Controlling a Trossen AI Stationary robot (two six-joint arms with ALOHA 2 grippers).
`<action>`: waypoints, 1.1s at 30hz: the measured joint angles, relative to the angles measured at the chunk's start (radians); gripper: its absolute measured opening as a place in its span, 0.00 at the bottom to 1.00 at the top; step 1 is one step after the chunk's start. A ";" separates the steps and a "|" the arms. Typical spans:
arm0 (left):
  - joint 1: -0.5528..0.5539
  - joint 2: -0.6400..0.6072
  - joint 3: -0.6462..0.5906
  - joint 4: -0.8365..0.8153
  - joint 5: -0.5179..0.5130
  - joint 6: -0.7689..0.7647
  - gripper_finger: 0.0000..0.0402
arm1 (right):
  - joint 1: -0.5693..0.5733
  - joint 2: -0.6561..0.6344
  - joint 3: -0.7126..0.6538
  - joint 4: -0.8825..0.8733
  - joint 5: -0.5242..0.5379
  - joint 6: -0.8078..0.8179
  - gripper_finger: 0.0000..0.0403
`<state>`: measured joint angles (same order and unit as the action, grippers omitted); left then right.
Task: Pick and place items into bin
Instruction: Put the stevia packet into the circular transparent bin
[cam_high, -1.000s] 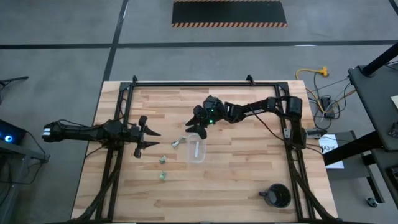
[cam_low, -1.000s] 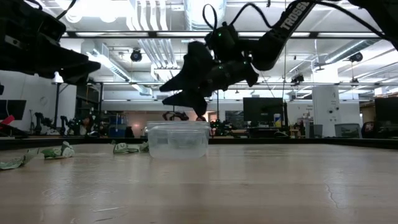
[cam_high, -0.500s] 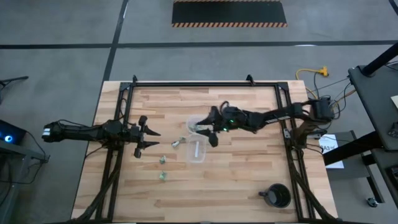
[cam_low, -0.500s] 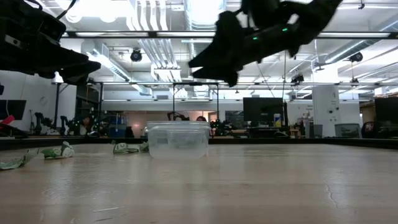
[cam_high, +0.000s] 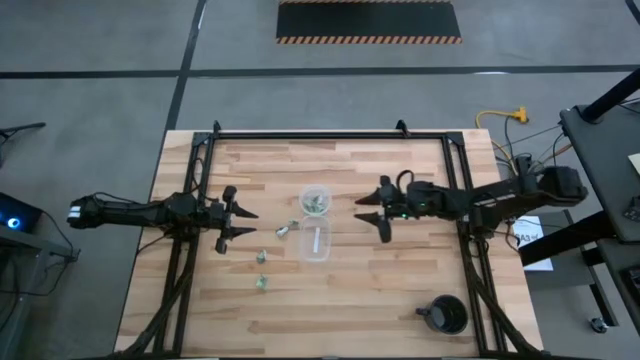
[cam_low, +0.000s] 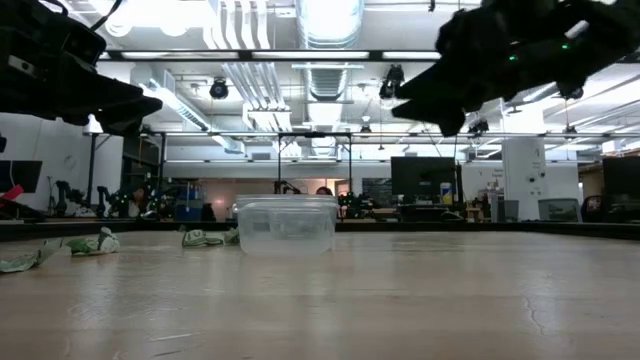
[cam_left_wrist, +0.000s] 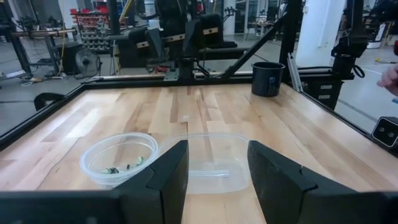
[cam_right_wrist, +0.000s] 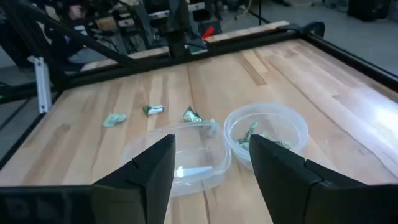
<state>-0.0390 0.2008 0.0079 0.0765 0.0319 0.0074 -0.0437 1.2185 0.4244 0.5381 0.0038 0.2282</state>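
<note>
The bin is a small round clear cup (cam_high: 315, 201) at the table's middle, with a few green-and-whitish bits (cam_right_wrist: 255, 138) inside; it also shows in the left wrist view (cam_left_wrist: 118, 158). Three more bits lie on the wood to its left: one (cam_high: 283, 231) beside the rectangular container, one (cam_high: 260, 257) and one (cam_high: 262, 283) nearer. My right gripper (cam_high: 362, 209) is open and empty, in the air right of the bin. My left gripper (cam_high: 248, 224) is open and empty, left of the bits.
A clear rectangular container (cam_high: 315, 241) holding a white strip stands just near of the bin. A black round cup with a handle (cam_high: 447, 314) stands at the near right. A dark frame (cam_high: 300, 134) rims the table. A person's hand (cam_left_wrist: 392, 78) shows beyond the table.
My right gripper has drawn back from above the round bin toward the table's right edge and has risen, leaving the bin uncovered with bits inside.
</note>
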 joint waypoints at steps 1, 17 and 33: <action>0.000 0.000 0.000 0.000 0.000 0.000 0.37 | 0.000 -0.024 -0.013 0.000 -0.001 0.002 0.49; 0.000 0.002 0.000 0.020 -0.003 0.011 0.37 | 0.000 -0.280 -0.156 -0.030 -0.004 -0.023 0.49; 0.000 0.000 0.000 0.061 -0.008 0.058 0.37 | 0.000 -0.595 -0.294 -0.026 -0.012 -0.023 0.49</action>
<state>-0.0388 0.2005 0.0082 0.1377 0.0242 0.0659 -0.0433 0.6235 0.1308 0.5117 -0.0078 0.2054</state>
